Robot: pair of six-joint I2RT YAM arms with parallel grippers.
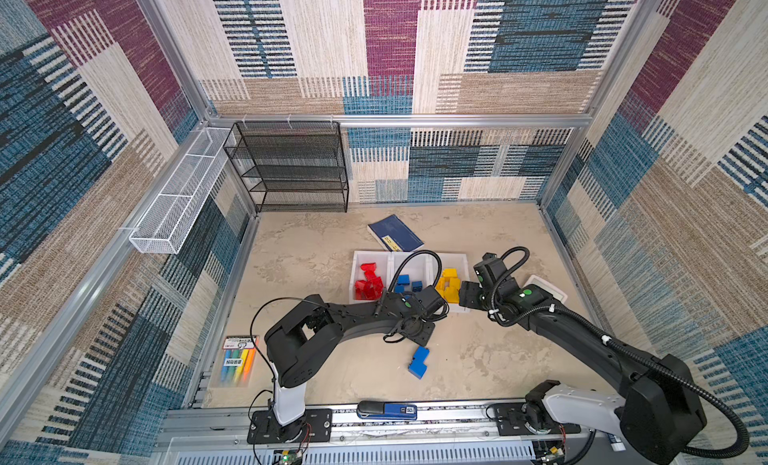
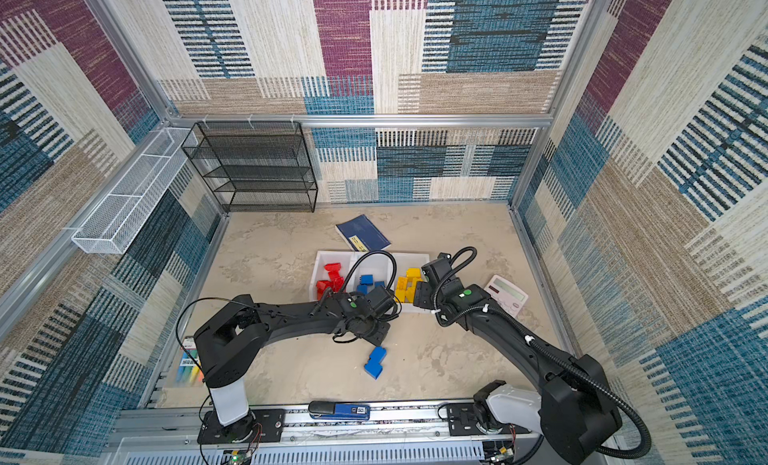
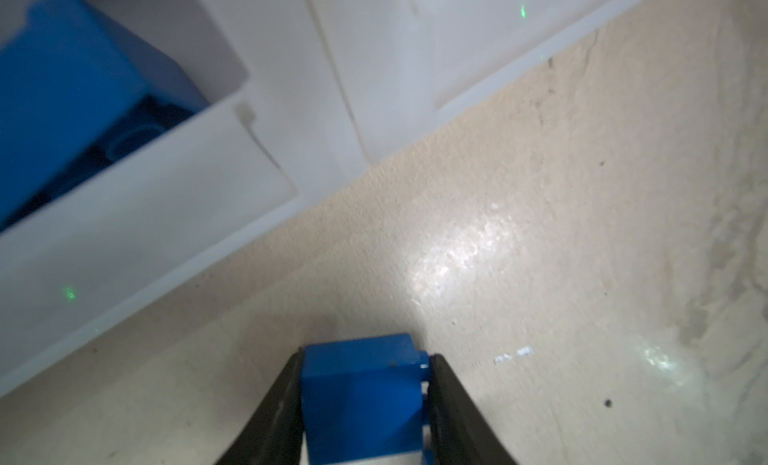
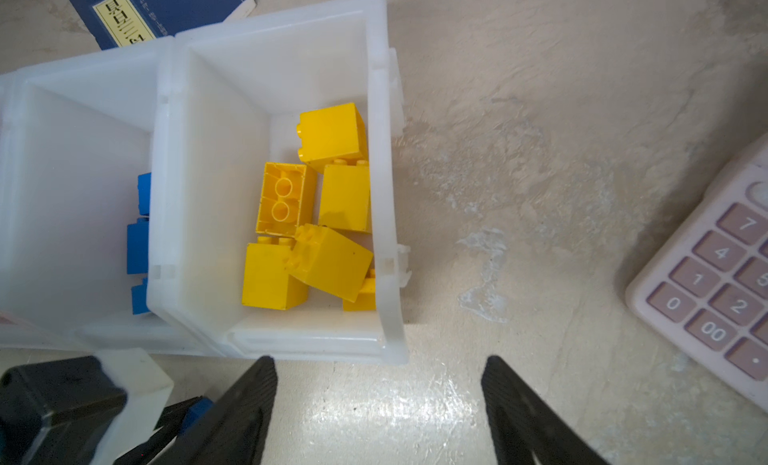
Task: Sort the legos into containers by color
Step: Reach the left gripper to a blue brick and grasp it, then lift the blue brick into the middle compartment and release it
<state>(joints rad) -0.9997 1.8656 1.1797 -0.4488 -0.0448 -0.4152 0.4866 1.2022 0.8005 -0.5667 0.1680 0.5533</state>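
Left pincer (image 3: 365, 356) grips a blue brick (image 3: 361, 400), bottom cut off.

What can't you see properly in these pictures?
Left end effector: hidden under the left arm in both top views.
Held brick: cut off by the left wrist view's edge.
Middle bin: front covered by the left arm in both top views.
Marker pack: blurred in both top views, label unreadable.

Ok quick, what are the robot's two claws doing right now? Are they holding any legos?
The left gripper is shut on a blue brick.
The right gripper is open, holding nothing.
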